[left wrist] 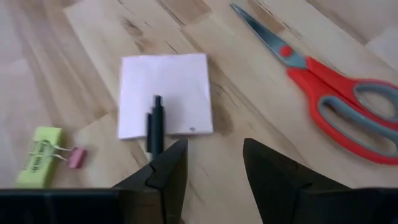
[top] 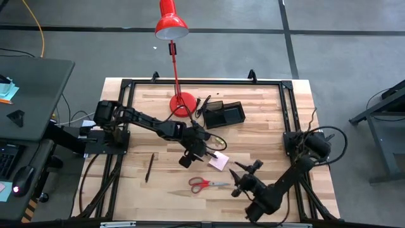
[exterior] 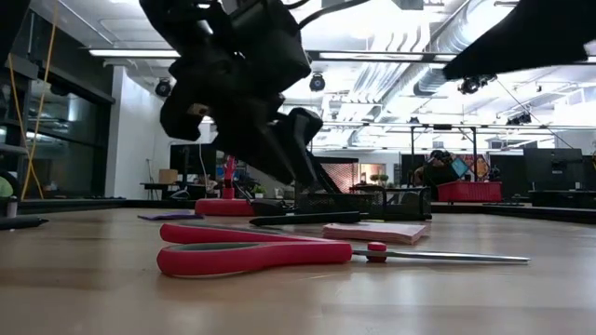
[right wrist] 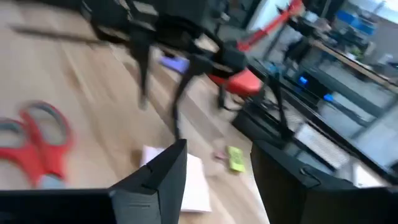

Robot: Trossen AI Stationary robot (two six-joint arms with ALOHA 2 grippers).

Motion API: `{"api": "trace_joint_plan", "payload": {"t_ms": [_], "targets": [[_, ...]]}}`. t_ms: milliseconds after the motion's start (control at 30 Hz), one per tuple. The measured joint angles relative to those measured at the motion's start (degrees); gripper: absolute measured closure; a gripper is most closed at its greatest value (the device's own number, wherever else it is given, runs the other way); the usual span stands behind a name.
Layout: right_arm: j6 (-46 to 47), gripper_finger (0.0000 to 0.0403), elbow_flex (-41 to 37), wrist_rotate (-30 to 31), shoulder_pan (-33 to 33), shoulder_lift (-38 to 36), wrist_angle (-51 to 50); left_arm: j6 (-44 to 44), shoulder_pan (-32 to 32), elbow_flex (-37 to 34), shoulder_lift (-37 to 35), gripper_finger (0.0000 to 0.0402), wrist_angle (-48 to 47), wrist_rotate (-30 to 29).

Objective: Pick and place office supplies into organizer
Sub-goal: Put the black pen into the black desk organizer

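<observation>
High view, one scissors point(top: 204, 184), one pink pad point(top: 219, 161), one organizer point(top: 224, 114).

Overhead view of a pale wooden table point(top: 126, 190), with a black rectangular desk organizer point(top: 224, 114) as landmark. A red desk lamp's round base point(top: 182, 104) sits just left of it. Below it lie a pink square note pad point(top: 219, 161) and, lower, red-handled scissors point(top: 205, 184). A thin dark pen point(top: 150, 167) lies far lower-left. The left gripper point(top: 190, 155) hovers beside the pad; the right gripper point(top: 243, 177) is lower-right.
</observation>
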Motion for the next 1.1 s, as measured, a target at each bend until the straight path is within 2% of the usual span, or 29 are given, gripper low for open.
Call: {"api": "trace_joint_plan", "payload": {"t_ms": [167,300,400,500,600,633,667,800,933,1000,1100], "targets": [[-5.1,0.0238,-5.5,5.3,4.3,-4.5,14.8,-0.9,0.0,0.5,-0.1,0.0256,0.4,-0.9],[-19.2,0.0239,-9.1,5.6,7.2,-6.0,34.3,-0.9,0.0,0.5,-0.1,0.0256,0.5,-0.9],[-33.2,0.0247,-10.8,2.4,8.1,-6.2,51.3,-0.9,0.0,0.5,-0.5,0.0257,0.4,-0.9],[-54.9,0.026,-14.4,-6.3,6.0,-6.2,76.7,-0.7,0.0,0.6,-0.7,0.0257,2.2,-0.9],[-78.2,0.0273,-20.4,-25.4,2.9,-6.2,105.8,-0.8,0.0,0.6,-1.0,0.0257,2.8,-1.0],[-83.2,0.0276,-22.6,-31.1,2.0,-6.7,112.3,-0.9,0.0,0.6,-1.2,0.0257,2.7,-1.0],[-86.3,0.0279,-25.2,-33.4,1.3,-7.8,115.5,-0.9,0.0,0.6,-1.2,0.0257,2.7,-1.1],[-81.8,0.0284,-38.1,-26.5,0.8,-13.2,123.1,0.0,0.0,0.5,-1.3,0.0257,1.3,-1.9],[-84.8,0.0284,-49.6,-31.1,-0.2,-15.8,144.0,0.5,0.0,0.5,-1.5,0.0257,-0.6,-4.6],[-86.7,0.0284,-53.5,-33.0,-1.0,-16.1,151.2,0.8,0.0,0.5,-1.5,0.0257,-0.7,-4.8],[-87.1,0.0284,-56.3,-33.8,-2.3,-17.9,151.0,1.3,0.0,0.5,-1.5,0.0257,-0.7,-4.3]]}}
